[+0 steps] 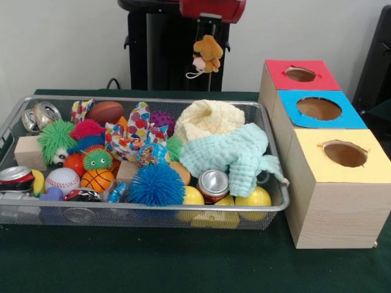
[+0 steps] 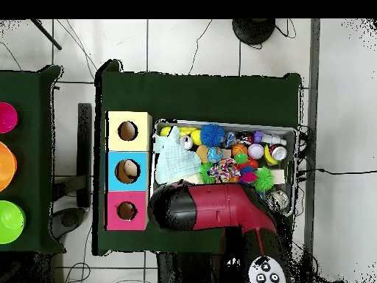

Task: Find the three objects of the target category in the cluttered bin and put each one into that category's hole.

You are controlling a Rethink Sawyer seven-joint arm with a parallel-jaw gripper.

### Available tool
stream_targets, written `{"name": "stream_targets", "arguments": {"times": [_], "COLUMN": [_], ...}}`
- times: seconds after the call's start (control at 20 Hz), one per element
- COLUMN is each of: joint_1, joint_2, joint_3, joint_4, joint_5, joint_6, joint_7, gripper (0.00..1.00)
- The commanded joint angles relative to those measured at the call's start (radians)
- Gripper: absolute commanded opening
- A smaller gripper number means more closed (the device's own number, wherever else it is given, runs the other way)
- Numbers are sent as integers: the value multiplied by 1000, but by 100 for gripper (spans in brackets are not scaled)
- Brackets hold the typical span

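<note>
The wire bin (image 1: 276,201) at the left holds mixed clutter: cans, spiky balls, a baseball (image 1: 62,179), a mini basketball (image 1: 96,179) and a pale green cloth (image 1: 235,155). Above the bin's far rim the gripper (image 1: 206,32) hangs raised with a small plush toy (image 1: 207,54) pinched in it, clear of all bin contents. To the right stand the red box (image 1: 299,76), blue box (image 1: 319,110) and yellow box (image 1: 342,155), each with a round hole on top. Judgement: the plush is in carry. Keep height during the traverse, centre over the correct hole, lower close before release, since the dangling toy could catch a rim
</note>
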Motion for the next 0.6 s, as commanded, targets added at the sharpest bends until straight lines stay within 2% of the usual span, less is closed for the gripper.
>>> {"name": "stream_targets", "arguments": {"times": [0.05, 0.6], "joint_1": [65, 218], "joint_2": [38, 38], "joint_3": [-57, -160], "joint_4": [84, 103], "joint_5": [73, 152], "joint_6": [-94, -130], "joint_7": [296, 343], "gripper": [0, 0]}}
